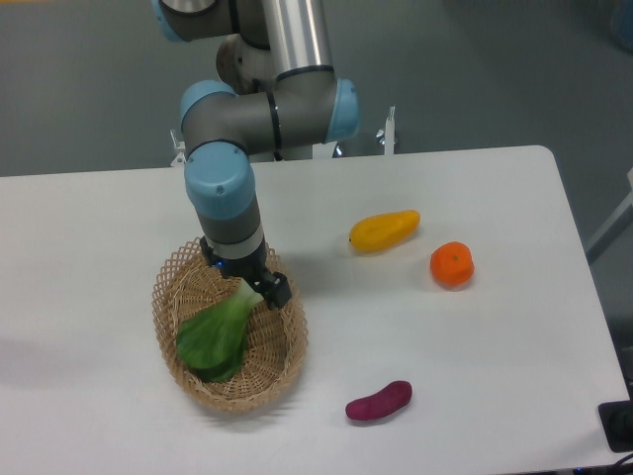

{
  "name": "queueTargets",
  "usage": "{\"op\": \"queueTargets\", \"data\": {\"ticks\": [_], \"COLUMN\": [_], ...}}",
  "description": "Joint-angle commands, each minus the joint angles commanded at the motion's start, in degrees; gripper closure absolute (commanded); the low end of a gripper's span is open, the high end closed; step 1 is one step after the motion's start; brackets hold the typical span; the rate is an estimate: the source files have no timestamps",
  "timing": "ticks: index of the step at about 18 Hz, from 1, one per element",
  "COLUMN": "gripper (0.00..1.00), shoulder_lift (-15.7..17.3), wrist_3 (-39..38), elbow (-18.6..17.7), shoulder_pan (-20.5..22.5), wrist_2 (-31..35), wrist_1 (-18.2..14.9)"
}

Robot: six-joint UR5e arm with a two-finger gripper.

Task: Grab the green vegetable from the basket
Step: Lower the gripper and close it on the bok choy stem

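Camera view takes in a white table [475, 336] with the grey and blue arm [223, 188] reaching down from its far edge toward the basket [282, 371]. That basket, an oval of tan wicker with an open lattice rim, sits on the near left part of the table. Inside it lies the green vegetable [213, 336], its broad leaves spread toward the basket's near left side and its pale stem pointing to the far right rim. The gripper [249, 285] hangs right over that stem end, still above the basket; one dark finger shows just right of the stem, and the jaws are standing apart. Right of the basket, well apart from it, rests a yellow fruit [384, 230]. Farther right sits an orange [452, 264]. A purple sweet potato [379, 400] lies near the basket's near right side.
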Motion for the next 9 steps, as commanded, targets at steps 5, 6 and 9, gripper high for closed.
{"op": "queueTargets", "data": {"ticks": [5, 6, 9], "gripper": [0.00, 0.00, 0.00], "shoulder_lift": [-0.7, -1.0, -1.5], "wrist_3": [-0.3, -0.3, -0.3], "elbow": [-0.4, -0.3, -0.4], "shoulder_pan": [-0.4, -0.4, -0.4], "wrist_2": [0.0, 0.1, 1.1], "wrist_1": [0.4, 0.7, 1.2]}}
